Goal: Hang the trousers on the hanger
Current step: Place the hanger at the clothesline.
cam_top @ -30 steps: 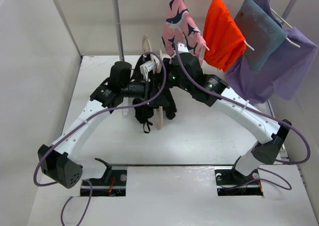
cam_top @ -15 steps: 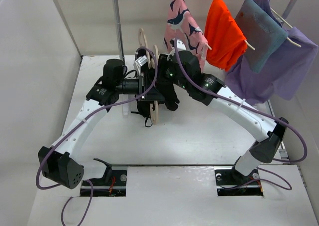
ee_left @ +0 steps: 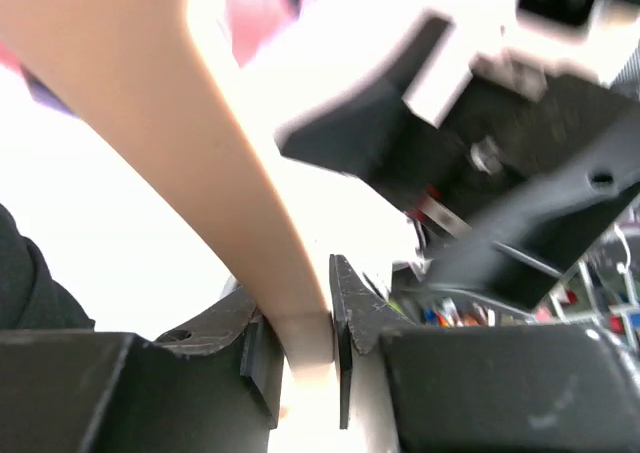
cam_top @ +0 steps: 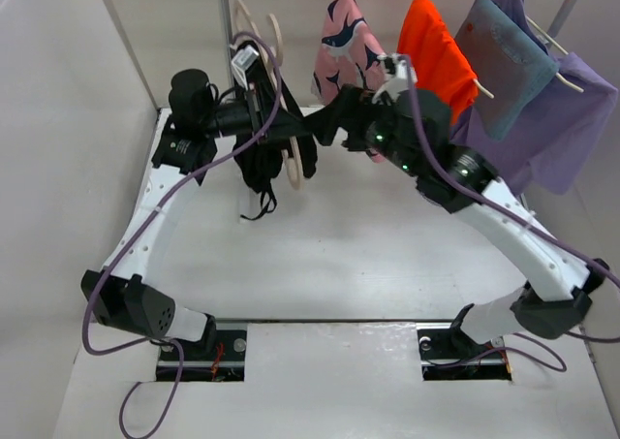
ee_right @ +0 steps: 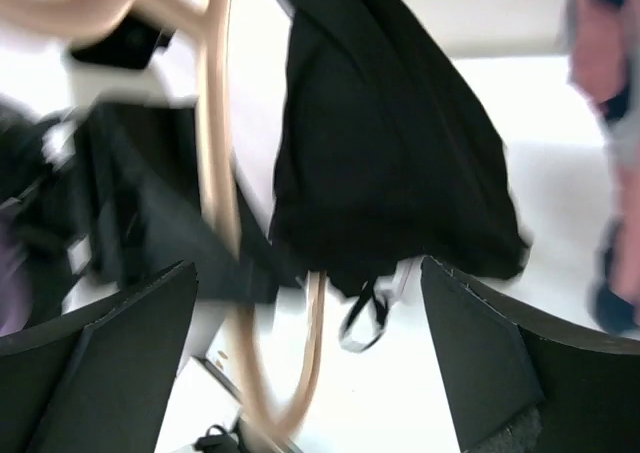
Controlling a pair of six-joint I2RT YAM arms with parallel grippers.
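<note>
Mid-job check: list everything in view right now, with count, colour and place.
trousers: one, black, draped on the hanger, rear left
hanger: one, pale beige, pinched in the left gripper
pink patterned garment: one, pink with dark shapes, on the rail
orange garment: one, orange, on the rail right of the pink one
blue-grey garment: one, blue-grey, on the rail in front of the purple one
purple garment: one, purple, far right
rail post: one, grey, rear left
table: one, white, under both arms
left gripper: one, black, shut on the hanger
right gripper: one, black, open, facing the trousers
</note>
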